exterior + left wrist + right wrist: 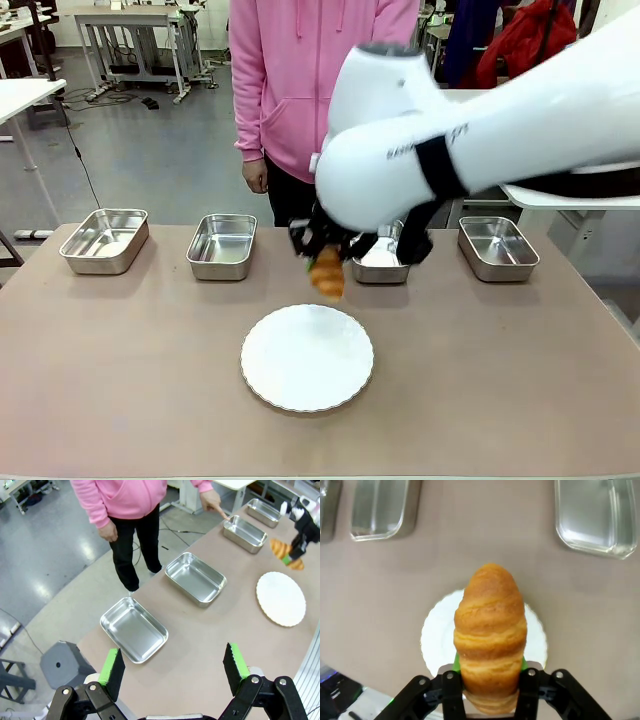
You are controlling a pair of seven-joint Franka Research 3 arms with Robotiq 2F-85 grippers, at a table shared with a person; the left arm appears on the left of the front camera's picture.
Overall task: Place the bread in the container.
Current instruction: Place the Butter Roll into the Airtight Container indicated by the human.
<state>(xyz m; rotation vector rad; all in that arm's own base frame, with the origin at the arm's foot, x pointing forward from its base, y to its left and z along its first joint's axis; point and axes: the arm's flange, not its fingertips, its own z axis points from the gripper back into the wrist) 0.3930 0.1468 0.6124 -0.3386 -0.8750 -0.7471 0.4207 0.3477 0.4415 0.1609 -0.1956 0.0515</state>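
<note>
My right gripper [322,246] is shut on the bread [327,275], a golden-brown ridged croissant that hangs tip-down just above the far rim of the round white plate [307,358]. In the right wrist view the bread [490,625] stands between the black fingers [451,690], with the plate [434,635] beneath it. Four steel trays line the far side of the table. A person's finger [219,511] points at the third tray from the left, the container [243,530], which my right arm partly hides in the front view. My left gripper [173,667] hovers open and empty over the table's left end.
The other trays sit at the far left [104,240], left of centre [222,245] and far right [497,247]. A person in a pink hoodie [300,70] stands at the far edge. The near half of the table [120,400] around the plate is bare.
</note>
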